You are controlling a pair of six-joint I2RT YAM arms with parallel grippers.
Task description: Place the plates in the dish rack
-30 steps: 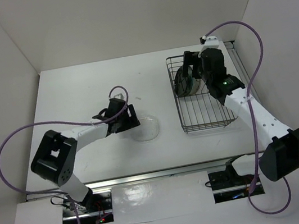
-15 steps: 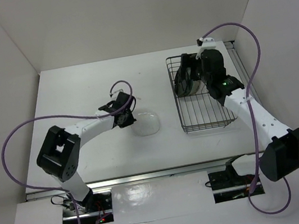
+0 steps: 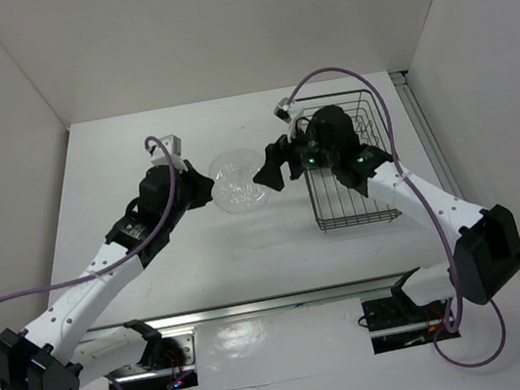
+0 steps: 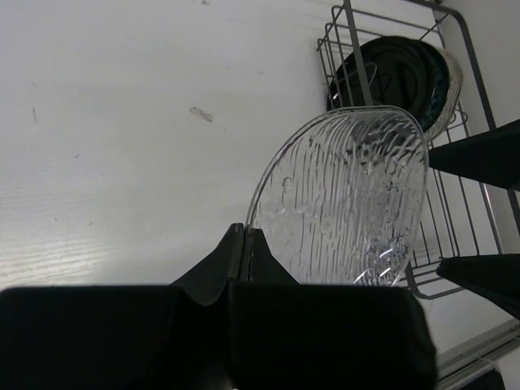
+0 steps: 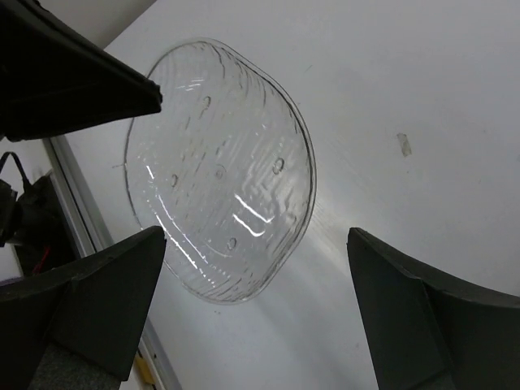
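Top view: the left gripper (image 3: 206, 190) is clamped on the edge of a clear glass plate (image 3: 236, 183). It offers the plate in mid-air to the right gripper (image 3: 270, 166), which is spread wide and empty just beyond, likely for a handover. The dish rack (image 3: 356, 207) sits behind the right gripper.

Left wrist view: dark plates (image 4: 396, 69) stand in the rack ahead.

Right wrist view: the glass plate hangs just ahead of its open fingers.
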